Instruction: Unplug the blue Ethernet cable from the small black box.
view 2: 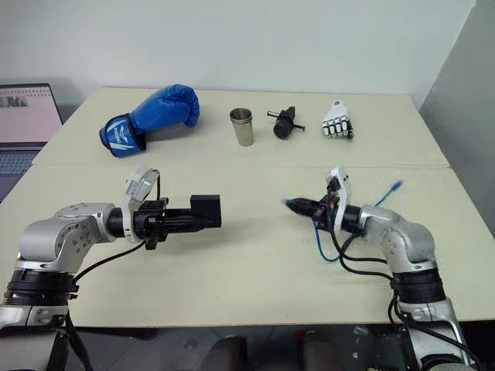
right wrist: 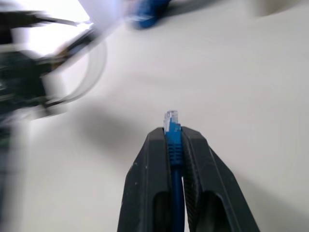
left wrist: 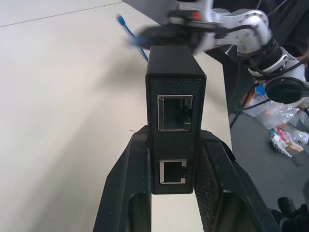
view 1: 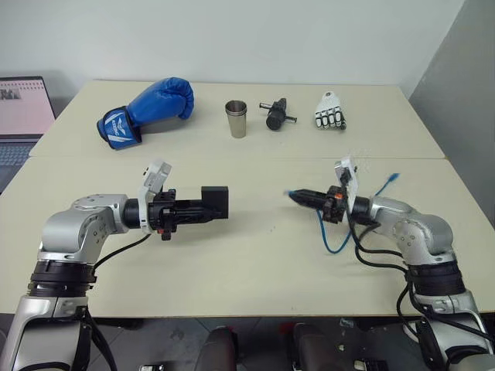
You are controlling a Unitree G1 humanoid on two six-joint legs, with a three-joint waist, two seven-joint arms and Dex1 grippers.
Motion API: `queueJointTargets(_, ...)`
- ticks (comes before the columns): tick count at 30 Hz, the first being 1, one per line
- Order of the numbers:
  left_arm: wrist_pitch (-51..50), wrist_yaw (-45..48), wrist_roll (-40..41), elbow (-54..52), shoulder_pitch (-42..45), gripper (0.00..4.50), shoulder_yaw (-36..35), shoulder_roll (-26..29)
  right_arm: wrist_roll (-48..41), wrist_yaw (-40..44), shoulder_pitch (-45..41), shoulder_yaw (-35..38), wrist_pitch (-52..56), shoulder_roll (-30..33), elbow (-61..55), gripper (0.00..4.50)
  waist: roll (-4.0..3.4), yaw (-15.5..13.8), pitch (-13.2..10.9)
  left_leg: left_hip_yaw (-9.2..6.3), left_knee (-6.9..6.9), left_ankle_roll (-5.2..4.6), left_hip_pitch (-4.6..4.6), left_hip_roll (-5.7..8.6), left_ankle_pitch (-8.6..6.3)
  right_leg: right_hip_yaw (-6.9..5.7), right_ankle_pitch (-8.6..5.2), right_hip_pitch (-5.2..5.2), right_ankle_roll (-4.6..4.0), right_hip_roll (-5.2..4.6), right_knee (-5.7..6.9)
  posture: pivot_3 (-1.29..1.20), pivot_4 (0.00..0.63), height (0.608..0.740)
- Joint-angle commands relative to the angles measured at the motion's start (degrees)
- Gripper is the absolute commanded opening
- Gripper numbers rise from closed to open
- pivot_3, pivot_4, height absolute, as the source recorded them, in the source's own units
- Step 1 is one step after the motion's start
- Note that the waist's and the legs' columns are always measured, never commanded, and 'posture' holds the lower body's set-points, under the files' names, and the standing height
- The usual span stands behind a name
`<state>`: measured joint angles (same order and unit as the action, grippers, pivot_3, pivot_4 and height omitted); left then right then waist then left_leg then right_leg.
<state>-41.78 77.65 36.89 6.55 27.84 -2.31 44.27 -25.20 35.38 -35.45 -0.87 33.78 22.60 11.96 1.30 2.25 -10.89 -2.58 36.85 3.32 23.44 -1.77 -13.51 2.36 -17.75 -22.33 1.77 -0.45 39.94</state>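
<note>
With both ports empty, the small black box (left wrist: 175,111) sat clamped in the left gripper (view 1: 209,205) while the right gripper (right wrist: 174,145) pinched the blue Ethernet cable (right wrist: 172,126) well apart above the tabletop (view 1: 255,255), so the unplugging seemed done, probably leaving only setting them down.

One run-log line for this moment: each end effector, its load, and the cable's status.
left end effector: shut on small black box | right end effector: shut on blue Ethernet cable | cable: unplugged, ports empty

- small black box (left wrist: 175,116): matte, upright, clamped between the left hand's (view 1: 207,207) fingers above the table (view 1: 255,255); two port openings, both empty
- blue Ethernet cable (view 1: 331,239): unplugged, well apart from the box; clear-tipped plug pinched in the right hand (right wrist: 171,137); cord loops down, far end on the table
</note>
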Motion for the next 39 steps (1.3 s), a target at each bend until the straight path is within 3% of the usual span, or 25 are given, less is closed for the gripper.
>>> queueJointTargets(1, 0.7, -1.9, 0.0, -1.8, 0.6, 0.80, -0.8, -1.0, 9.5, -8.7, -5.2, 0.7, -14.4, -1.9, 13.1, 0.04, 0.01, 0.1, 0.0, -0.02, 0.00, 0.00, 0.00, -0.02, 0.00, -0.02, 0.00, 0.01, -0.01, 0.01, -0.01, 0.00, 0.150, 0.740)
queueJointTargets(4, 0.6, -2.6, 0.0, -2.0, 0.8, 0.80, -0.7, -1.6, 12.5, -10.2, -7.3, 0.8, -19.3, -2.5, 19.4, 0.04, 0.01, 0.1, 0.0, 0.01, -0.02, 0.00, 0.03, -0.01, 0.00, 0.01, 0.00, 0.00, -0.03, -0.01, -0.01, 0.00, 0.150, 0.740)
queueJointTargets(5, 0.6, -3.1, 0.0, -2.3, 0.8, 0.80, -0.7, -1.9, 13.0, -10.4, -7.8, 1.1, -20.4, -2.6, 20.9, 0.75, 0.00, 0.1, 0.0, 0.02, -0.01, 0.01, 0.04, -0.01, 0.00, 0.01, 0.00, 0.00, -0.03, -0.01, -0.03, 0.00, 0.150, 0.740)
queueJointTargets(12, 3.0, -7.8, -0.6, -2.7, 0.6, 0.80, -2.6, -3.9, 13.0, -5.5, -6.7, 1.6, -23.4, -1.1, 18.9, 2.32, 0.00, 0.1, 0.0, 0.06, 0.00, 0.01, 0.08, 0.01, 0.00, 0.04, 0.00, 0.00, -0.04, -0.08, -0.04, 0.00, 0.150, 0.740)
queueJointTargets(15, 6.4, -12.4, -2.4, -1.4, 1.2, 0.80, -3.9, -5.7, 11.4, 0.1, -5.0, 0.8, -22.1, 0.6, 12.9, 2.94, 0.00, 0.0, 0.0, 0.03, 0.02, 0.01, 0.07, 0.01, 0.00, 0.02, 0.00, 0.00, -0.03, -0.08, 0.01, 0.00, 0.150, 0.740)
queueJointTargets(20, 18.6, -27.5, -10.5, 3.9, 1.8, 0.80, -6.9, -10.9, 3.8, 15.1, 0.8, -4.2, -11.6, 5.7, -9.3, 4.02, -0.01, -0.3, 0.0, -0.02, 0.04, 0.01, 0.08, 0.00, 0.00, -0.01, 0.00, 0.01, -0.03, -0.07, -0.01, 0.00, 0.150, 0.740)
queueJointTargets(23, 29.2, -37.7, -16.4, 9.2, 1.6, 0.80, -8.9, -14.7, 2.5, 18.4, 2.5, -7.2, -7.5, 8.1, -18.9, 4.04, -0.01, -0.3, 0.0, -0.13, 0.06, 0.01, 0.07, 0.00, 0.00, 0.00, 0.01, 0.02, -0.03, -0.08, 0.00, 0.00, 0.150, 0.740)
queueJointTargets(29, 43.2, -48.8, -23.4, 17.0, -0.7, 0.80, -10.1, -18.4, 3.8, 18.0, 1.9, -10.4, -4.6, 7.8, -24.1, 4.04, 0.01, -0.5, 0.0, -0.26, 0.09, 0.01, 0.07, 0.05, 0.00, -0.06, 0.01, 0.05, -0.02, -0.14, 0.00, 0.00, 0.150, 0.740)
queueJointTargets(39, 46.7, -57.6, -25.4, 24.2, -3.9, 0.80, -11.4, -22.4, 5.8, 18.3, 0.9, -13.1, -4.2, 7.2, -24.0, 4.04, 0.04, -0.6, 0.0, -0.28, 0.10, 0.01, 0.09, 0.12, 0.00, -0.14, 0.02, 0.06, -0.01, -0.24, 0.00, 0.00, 0.150, 0.740)
